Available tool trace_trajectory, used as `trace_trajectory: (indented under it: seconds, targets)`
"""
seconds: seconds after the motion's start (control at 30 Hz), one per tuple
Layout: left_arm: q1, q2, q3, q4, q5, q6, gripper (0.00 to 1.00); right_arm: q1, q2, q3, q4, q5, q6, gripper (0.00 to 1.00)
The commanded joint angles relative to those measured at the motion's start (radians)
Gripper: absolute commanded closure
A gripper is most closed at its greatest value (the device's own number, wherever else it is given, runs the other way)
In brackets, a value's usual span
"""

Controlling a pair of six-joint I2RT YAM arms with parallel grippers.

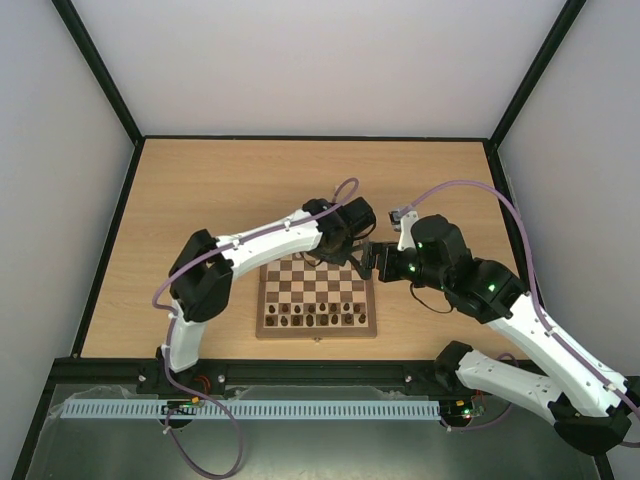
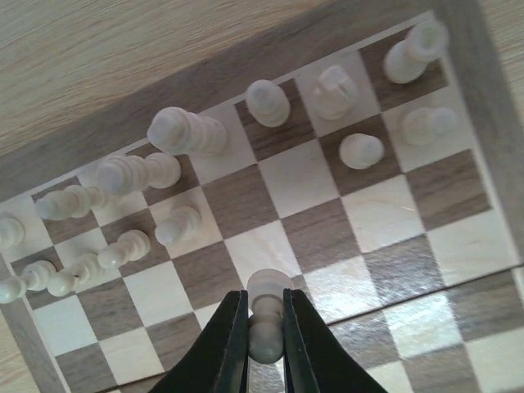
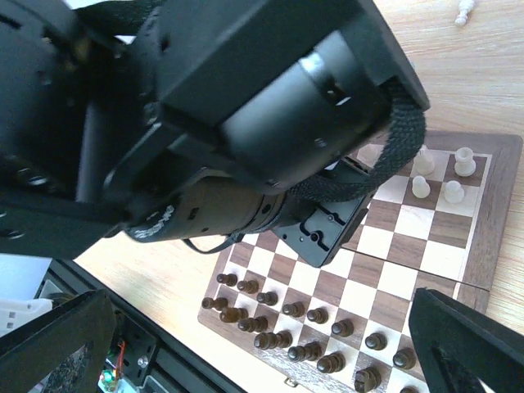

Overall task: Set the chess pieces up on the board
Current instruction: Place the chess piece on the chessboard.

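Note:
The board (image 1: pixel 318 333) lies at the table's near middle. In the left wrist view, several cream chess pieces (image 2: pixel 188 131) stand or lean on the board's (image 2: pixel 246 65) two far rows. My left gripper (image 2: pixel 266 327) is shut on a cream pawn (image 2: pixel 266 286) and holds it above a middle square; it shows over the board's far edge in the top view (image 1: pixel 340 250). My right gripper (image 3: pixel 258 303) is open and empty, close behind the left wrist (image 1: pixel 372 262). The right wrist view shows a few cream pieces (image 3: pixel 422 161) at the board's (image 3: pixel 499 213) far corner.
Dark brown chessmen (image 3: pixel 315 315) fill the two near rows of the board (image 1: pixel 315 315). One cream piece (image 3: pixel 464 11) lies on the tabletop beyond the board. The left arm's wrist (image 3: pixel 246 106) fills most of the right wrist view. Black frame rails edge the table.

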Motion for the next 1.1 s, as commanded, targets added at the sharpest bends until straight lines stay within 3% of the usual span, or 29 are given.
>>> trace_trajectory:
  seconds: [0.0, 1.07]
  targets:
    - [0.024, 0.043, 0.049, -0.067, -0.047, 0.047, 0.9, 0.002, -0.008, -0.011, -0.013, -0.007, -0.016, 0.01]
    - [0.079, 0.15, 0.039, 0.025, 0.041, 0.127, 0.85, 0.002, 0.019, -0.048, 0.016, -0.045, -0.04, 0.0]
